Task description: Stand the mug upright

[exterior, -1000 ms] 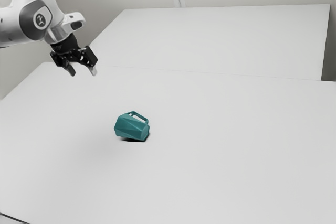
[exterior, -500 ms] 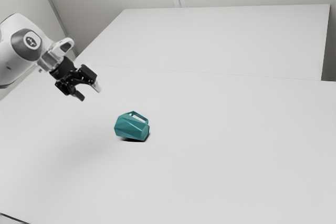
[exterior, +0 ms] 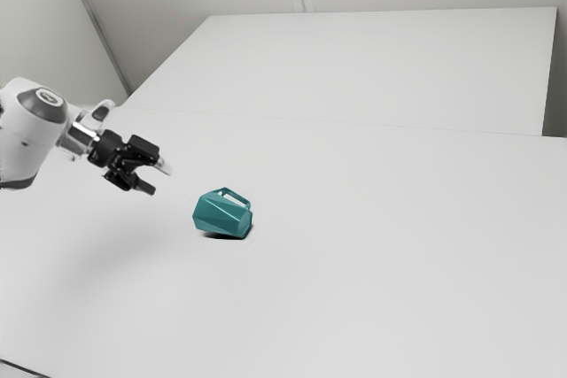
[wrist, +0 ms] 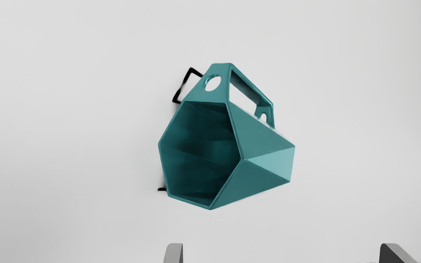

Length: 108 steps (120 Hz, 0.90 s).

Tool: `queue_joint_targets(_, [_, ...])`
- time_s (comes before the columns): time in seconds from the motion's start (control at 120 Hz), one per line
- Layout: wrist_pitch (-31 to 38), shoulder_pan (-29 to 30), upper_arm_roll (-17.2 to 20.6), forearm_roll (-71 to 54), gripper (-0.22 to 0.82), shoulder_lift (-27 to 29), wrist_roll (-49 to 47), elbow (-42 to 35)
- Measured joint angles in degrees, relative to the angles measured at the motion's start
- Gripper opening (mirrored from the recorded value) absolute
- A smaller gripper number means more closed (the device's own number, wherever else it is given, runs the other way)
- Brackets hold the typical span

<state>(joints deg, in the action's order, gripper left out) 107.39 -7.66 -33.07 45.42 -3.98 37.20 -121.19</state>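
One open tool [exterior: 159, 179] has sunk lower, nearer the mug [exterior: 219, 216], which hasn't moved.

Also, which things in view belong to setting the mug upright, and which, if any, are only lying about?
For the job:
teal mug, on its side
gripper, open

Other things:
table, under the mug
thin dark line, exterior view's lower left corner; unidentified

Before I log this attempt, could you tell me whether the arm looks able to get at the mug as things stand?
Probably yes: the fingers stand open, and nothing shows between them and the mug, which lies on its side, its mouth facing them.
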Motion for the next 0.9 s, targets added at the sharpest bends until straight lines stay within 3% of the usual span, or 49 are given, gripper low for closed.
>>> queue_joint_targets(0.467, [-6.2, 1.3, 0.3, 9.6, 0.57, -11.9, 13.6, 3.4])
queue_joint_targets(0.9, [-8.8, 1.7, 2.3, 12.8, 0.56, -17.7, 20.9, 7.8])
